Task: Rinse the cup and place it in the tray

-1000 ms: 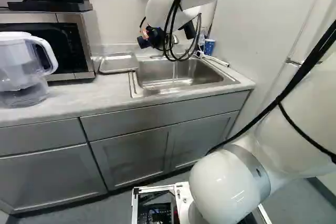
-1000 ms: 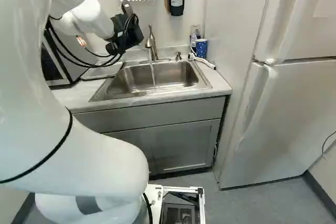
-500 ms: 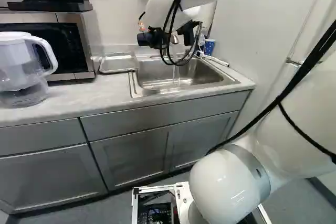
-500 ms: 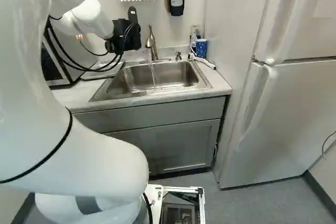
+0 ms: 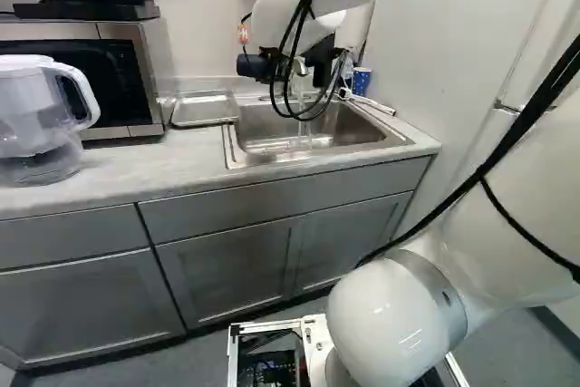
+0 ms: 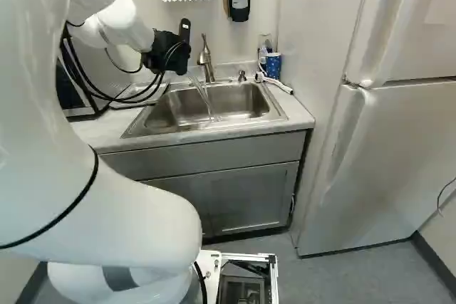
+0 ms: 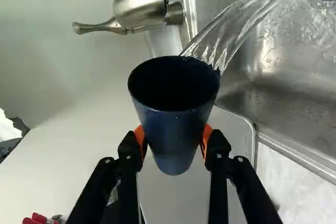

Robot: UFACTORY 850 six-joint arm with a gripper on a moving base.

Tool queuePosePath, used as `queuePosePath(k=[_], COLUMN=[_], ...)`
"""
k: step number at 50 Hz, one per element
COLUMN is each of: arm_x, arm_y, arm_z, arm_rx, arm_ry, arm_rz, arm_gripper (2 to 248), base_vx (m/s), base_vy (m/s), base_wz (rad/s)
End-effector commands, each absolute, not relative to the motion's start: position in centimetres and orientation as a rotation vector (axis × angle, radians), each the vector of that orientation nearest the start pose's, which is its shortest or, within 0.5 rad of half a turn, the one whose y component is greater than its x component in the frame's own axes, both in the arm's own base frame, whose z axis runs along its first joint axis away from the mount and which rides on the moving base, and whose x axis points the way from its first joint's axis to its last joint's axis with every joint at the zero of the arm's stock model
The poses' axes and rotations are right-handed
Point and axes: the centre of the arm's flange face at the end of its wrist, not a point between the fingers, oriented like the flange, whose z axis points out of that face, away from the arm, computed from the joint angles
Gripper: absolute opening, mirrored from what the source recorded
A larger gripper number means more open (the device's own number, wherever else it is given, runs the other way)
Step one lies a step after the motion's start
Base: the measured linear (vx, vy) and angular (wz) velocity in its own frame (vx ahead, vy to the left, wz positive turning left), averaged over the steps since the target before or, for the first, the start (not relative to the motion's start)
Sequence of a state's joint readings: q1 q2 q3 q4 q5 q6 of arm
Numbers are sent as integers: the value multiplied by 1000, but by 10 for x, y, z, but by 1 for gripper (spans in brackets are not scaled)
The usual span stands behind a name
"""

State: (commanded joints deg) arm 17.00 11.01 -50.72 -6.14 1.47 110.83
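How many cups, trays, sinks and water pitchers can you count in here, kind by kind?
Cups: 2 (the dark blue cup held in the gripper, and a spotted blue cup by the sink's back corner)
Trays: 1 (the metal tray)
Sinks: 1 (the sink)
Water pitchers: 1 (the clear pitcher)
Total: 5

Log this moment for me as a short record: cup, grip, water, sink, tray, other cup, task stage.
Cup: dark blue, near the faucet
End effector: shut on the cup, orange pads at its two sides
Water: running, fanning out from the cup's rim toward the sink
Sink: metal basin, set in the counter
Tray: on the counter beside the sink, toward the microwave
Other cup: blue, patterned, behind the sink's far corner
Cup's inside: too dark to tell
Stage: likely rinsing; cup not yet in tray
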Motion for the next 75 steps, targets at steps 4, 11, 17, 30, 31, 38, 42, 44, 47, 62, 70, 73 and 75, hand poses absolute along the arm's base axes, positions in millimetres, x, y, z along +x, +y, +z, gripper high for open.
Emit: queuePosePath(k=[4,11,17,30,31,38,42,44,47,62,70,73,75], arm_x=[432,432,432,432,432,432,432,432,432,432,432,432,432], arm_y=[132,132,132,132,132,132,132,132,132,132,132,132,132], arm_z=[637,637,637,637,637,637,637,637,637,637,637,637,637], arm_rx=[-1515,-1515,-1515,-1515,-1515,-1515,-1515,-1515,-1515,-1505,-1451,-1435,-1435], arm_ry=[1452,1452,1452,1452,1452,1452,1452,1452,1452,1460,1504,1516,1516], arm_rz=[-626,-626,-626,-626,-626,-626,-626,-626,-626,-619,-580,-568,-568], arm_gripper=[121,121,121,121,121,121,121,121,121,121,121,121,121], base_vx=[0,0,0,0,0,0,0,0,0,0,0,0,0], base_vy=[0,0,0,0,0,0,0,0,0,0,0,0,0], base_wz=[0,0,0,0,0,0,0,0,0,0,0,0,0])
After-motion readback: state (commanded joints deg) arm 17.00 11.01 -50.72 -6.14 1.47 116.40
